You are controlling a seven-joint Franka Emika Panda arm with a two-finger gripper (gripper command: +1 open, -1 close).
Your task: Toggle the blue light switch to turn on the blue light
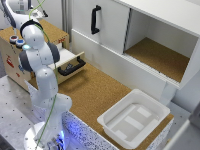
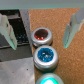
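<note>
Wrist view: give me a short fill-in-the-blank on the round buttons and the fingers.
1. Between the round red button and the round green button sits the round ____ button.
2. The two pale fingers stand ____, holding nothing.
3. In the exterior view, the white rectangular plastic bin rests on the ____-coloured countertop.

Missing words: blue; apart; brown

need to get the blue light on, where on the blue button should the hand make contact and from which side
Go for the flat blue cap inside its metal ring, straight down from above. It is a round push button facing up between the red button and the green button, so there is no edge worth gripping. The hand hangs open nearer the red one; probably press with one fingertip.
</note>
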